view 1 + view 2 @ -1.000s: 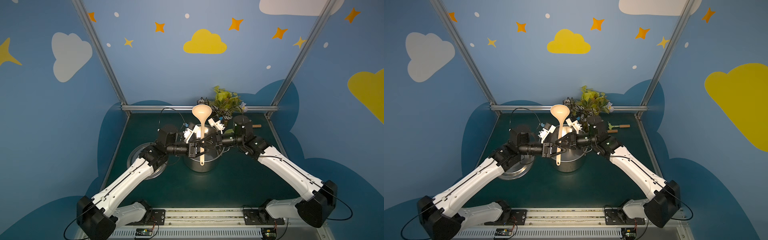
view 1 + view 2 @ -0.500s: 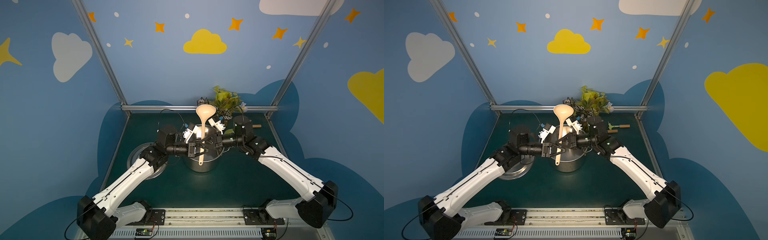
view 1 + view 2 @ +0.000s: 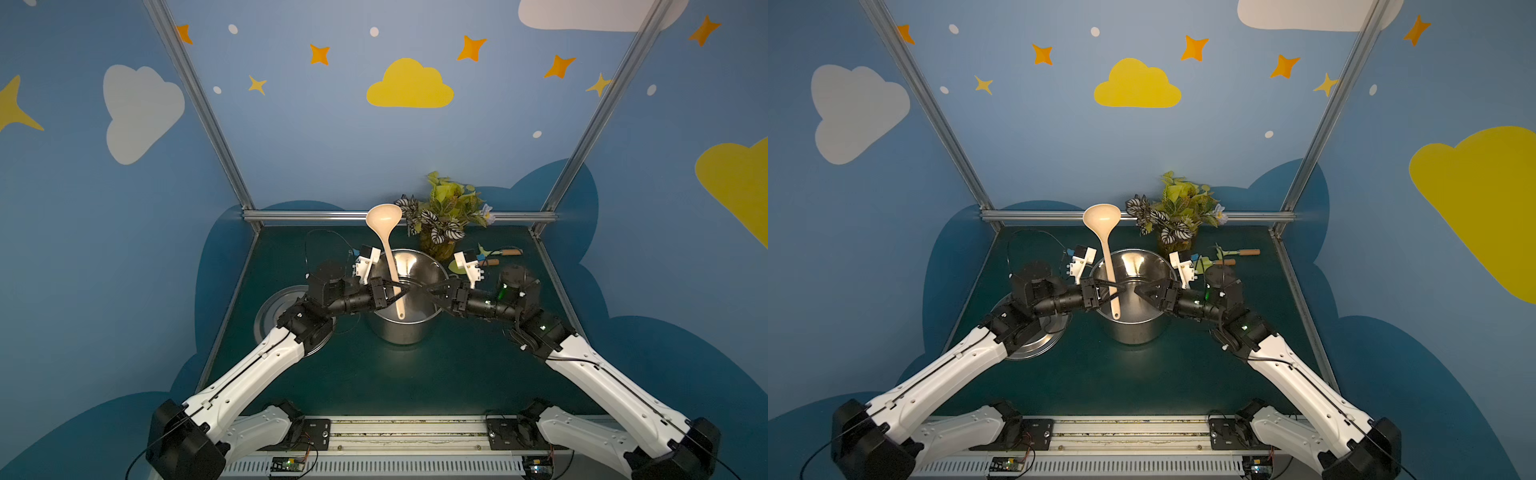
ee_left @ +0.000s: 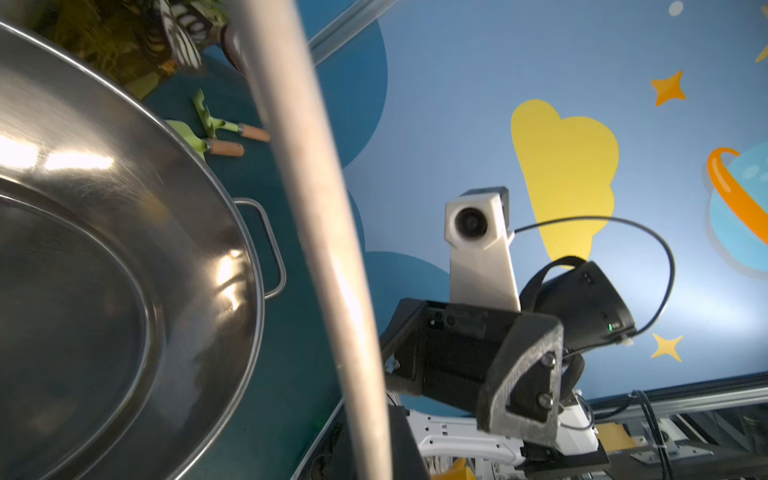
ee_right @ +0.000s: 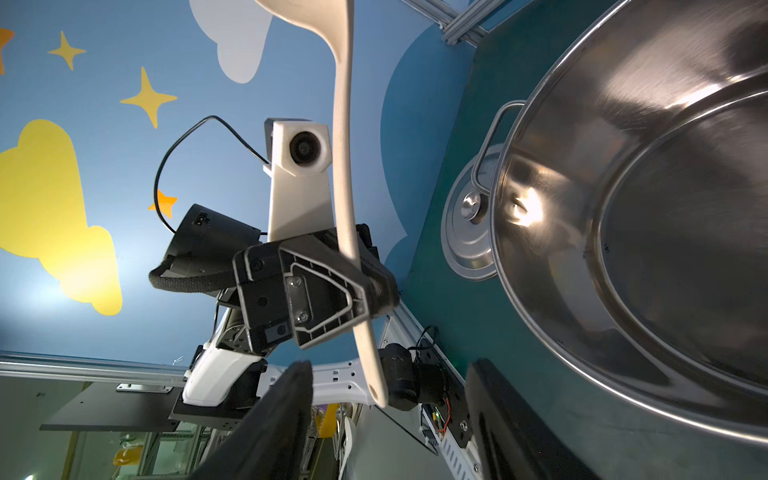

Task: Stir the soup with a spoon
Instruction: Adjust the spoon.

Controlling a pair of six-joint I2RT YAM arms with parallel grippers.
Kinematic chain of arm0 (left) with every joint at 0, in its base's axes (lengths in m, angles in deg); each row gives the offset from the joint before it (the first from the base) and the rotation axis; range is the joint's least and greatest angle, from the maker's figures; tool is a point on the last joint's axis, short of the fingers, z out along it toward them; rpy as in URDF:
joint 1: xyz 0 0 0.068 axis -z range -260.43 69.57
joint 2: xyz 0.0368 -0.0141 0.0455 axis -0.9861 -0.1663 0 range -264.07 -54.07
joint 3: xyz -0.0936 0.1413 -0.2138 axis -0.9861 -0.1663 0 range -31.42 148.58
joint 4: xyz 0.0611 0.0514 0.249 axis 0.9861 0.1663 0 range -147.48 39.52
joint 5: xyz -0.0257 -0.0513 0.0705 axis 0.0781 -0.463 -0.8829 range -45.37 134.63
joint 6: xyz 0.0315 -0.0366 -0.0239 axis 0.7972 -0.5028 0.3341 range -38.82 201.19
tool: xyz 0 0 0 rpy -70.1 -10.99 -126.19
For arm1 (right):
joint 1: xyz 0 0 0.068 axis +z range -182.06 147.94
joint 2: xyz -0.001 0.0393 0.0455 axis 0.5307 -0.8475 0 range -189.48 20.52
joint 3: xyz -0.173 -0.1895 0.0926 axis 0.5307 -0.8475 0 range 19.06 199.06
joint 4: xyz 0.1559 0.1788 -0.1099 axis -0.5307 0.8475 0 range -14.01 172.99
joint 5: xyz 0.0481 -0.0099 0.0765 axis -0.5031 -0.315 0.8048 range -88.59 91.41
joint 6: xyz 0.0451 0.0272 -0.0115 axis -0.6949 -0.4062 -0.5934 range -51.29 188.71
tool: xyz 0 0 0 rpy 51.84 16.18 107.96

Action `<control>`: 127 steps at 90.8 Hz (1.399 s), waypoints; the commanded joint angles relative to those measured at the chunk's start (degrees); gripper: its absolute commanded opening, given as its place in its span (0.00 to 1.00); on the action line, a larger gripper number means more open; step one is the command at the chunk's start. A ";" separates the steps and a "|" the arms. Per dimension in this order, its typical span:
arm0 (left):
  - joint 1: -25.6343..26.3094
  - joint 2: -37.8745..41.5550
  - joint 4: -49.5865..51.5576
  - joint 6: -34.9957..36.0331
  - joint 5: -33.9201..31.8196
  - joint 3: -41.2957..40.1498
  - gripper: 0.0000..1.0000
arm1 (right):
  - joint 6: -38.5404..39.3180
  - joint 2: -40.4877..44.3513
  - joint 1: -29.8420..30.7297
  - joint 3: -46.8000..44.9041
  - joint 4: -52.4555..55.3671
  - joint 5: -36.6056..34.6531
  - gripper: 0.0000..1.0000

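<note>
At the bench's left edge the pot lid (image 3: pixel 272 309) lies flat beside the pot (image 3: pixel 399 334), presumably set aside to leave the mouth free. Over the pot's left rim the left gripper (image 3: pixel 401 289) is clamped tight on the front part of the ladle (image 3: pixel 388 253) handle, carrying it alone above the opening. The ladle lies almost level: its long axis runs from the handle tip, above the pot's mouth, back to the round bowl, which points toward the back edge. That is too level for stirring, so the grip probably serves a handover or a turn-over. No soup can be made out on the shiny bottom. Just beside the handle, the right gripper (image 3: pixel 1144 294) has its jaws spread wide on nothing. At the back edge stands a plant (image 3: pixel 444 216); a trowel (image 3: pixel 486 262) and a rake (image 3: pixel 505 251) lie toward the back right corner.
</note>
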 commanded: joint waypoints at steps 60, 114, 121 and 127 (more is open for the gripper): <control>5.62 2.29 -19.51 -15.48 -23.76 -9.48 0.03 | -9.33 -10.66 14.94 -4.30 -27.31 -26.02 0.39; 5.66 0.79 -27.11 -19.45 -25.88 -10.74 0.03 | -10.39 -6.85 17.47 -8.90 -27.87 -32.48 0.35; 5.57 0.66 -27.61 -19.67 -26.12 -10.91 0.02 | -10.46 -7.05 17.67 -8.83 -27.99 -32.43 0.32; 5.52 0.45 -28.35 -19.91 -26.33 -11.18 0.03 | -10.49 -7.33 17.86 -8.82 -28.46 -32.32 0.31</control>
